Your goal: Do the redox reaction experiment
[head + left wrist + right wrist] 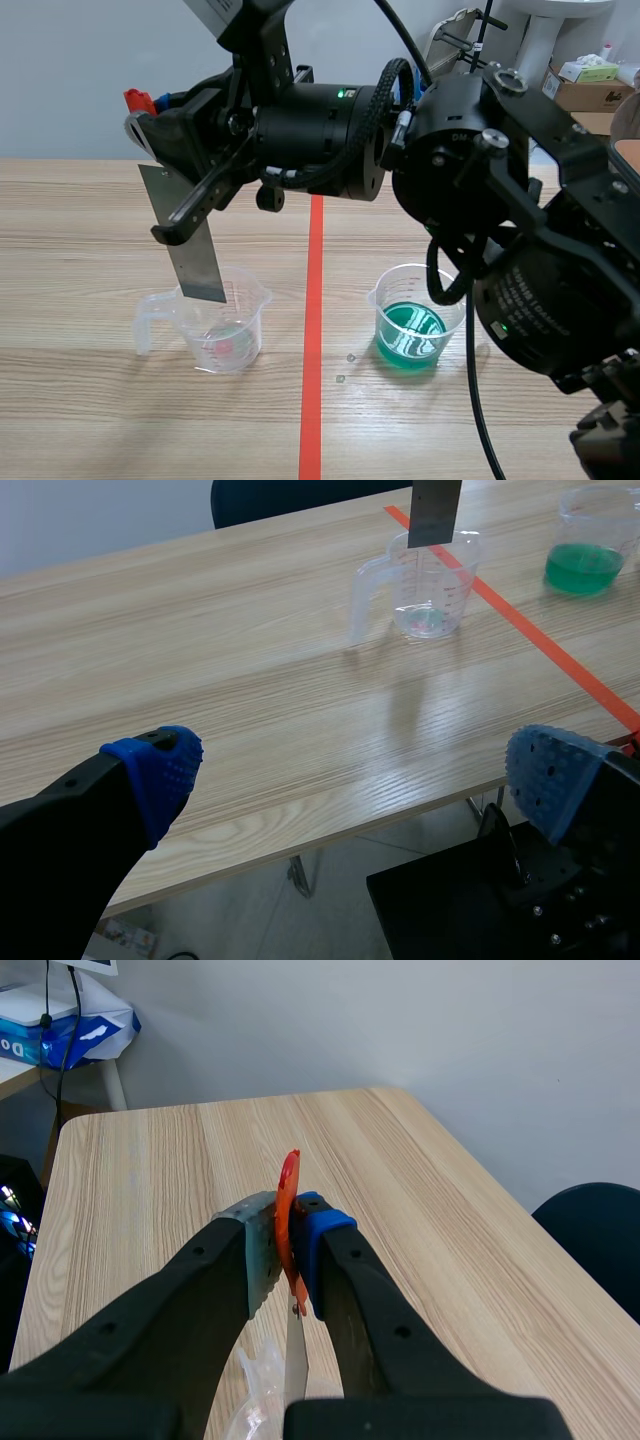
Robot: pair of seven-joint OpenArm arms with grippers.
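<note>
The right jaws are clenched on the top of a grey metal strip, which hangs nearly upright with its lower end at the mouth of the clear measuring cup. Across the red tape line stands a cup of green liquid. The left jaws are released, spread over the surface edge

Your left gripper hangs open at the table's near edge.
Its blue pads stand wide apart with nothing between them. Across the wooden table you see a metal strip hanging upright with its lower end at the rim of a clear handled cup. A cup of green liquid sits beyond the orange-red tape line.
</note>
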